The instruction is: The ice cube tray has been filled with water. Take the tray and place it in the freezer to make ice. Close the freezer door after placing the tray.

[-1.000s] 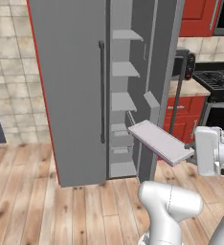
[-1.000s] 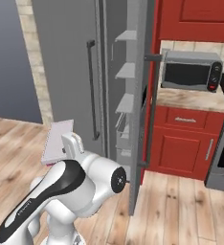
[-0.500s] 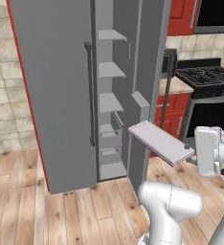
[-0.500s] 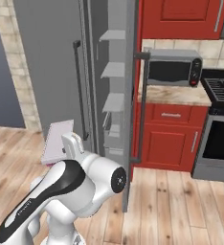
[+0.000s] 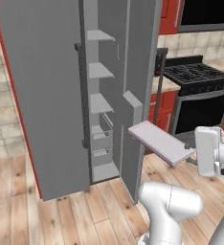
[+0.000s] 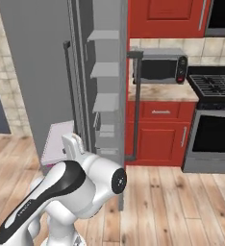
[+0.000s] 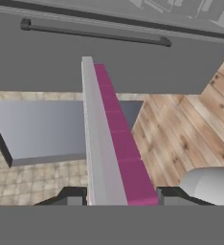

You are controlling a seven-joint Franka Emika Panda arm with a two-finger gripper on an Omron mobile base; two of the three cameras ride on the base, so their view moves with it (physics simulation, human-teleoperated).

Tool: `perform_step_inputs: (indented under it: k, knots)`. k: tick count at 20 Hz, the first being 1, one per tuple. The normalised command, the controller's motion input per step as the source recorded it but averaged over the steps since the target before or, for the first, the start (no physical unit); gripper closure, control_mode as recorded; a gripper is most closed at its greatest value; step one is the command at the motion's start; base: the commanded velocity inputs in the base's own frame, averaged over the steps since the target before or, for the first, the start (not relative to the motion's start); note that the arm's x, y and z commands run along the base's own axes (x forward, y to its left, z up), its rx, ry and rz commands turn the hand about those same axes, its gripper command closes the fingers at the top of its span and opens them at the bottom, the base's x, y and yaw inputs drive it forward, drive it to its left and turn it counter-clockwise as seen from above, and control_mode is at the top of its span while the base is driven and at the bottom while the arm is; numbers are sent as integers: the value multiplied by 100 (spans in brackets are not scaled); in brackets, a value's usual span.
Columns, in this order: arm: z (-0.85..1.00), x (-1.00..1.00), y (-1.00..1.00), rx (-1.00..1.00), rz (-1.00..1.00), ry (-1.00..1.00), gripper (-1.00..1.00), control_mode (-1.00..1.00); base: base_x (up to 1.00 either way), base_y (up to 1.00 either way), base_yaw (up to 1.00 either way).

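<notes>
One gripper (image 7: 117, 195), jaws drawn in against the two long faces of the ice cube tray (image 7: 111, 143), clamped on its near end. Tray carried clear of every surface, reaching straight out ahead of the gripper, seen edge-on from the hand with a pale face to one side and a magenta face to the other. From the left base view, same tray (image 5: 159, 141) held roughly level, projecting from the gripper toward the freezer (image 5: 47, 95), far end just past the edge of the open freezer door (image 5: 139, 95). Grey shelves (image 5: 98, 72) visible inside, beyond the tray's far end. From the right base view, tray (image 6: 59, 139) showing behind the arm, near the dark bar handle (image 6: 69, 86) of the closed left-hand door. Wooden floor (image 5: 18, 215) beneath gripper and tray.
</notes>
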Motion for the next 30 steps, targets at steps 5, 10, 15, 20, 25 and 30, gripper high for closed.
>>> perform_step_inputs:
  k: [5, 10, 15, 20, 25, 30]
  knots:
    - [0, 0, 0, 0, 0, 0, 100, 100, 25, 41, -22]
    - [0, 0, 0, 0, 0, 0, 100, 100, 30, 44, -20]
    - [0, 0, 0, 0, 0, 0, 100, 100, 45, 51, -14]
    - [0, 0, 0, 0, 0, 0, 100, 100, 52, 52, -10]
    - [0, 0, 0, 0, 0, 0, 100, 100, 51, 44, -10]
    - [0, 0, 0, 0, 0, 0, 100, 100, 47, 33, -11]
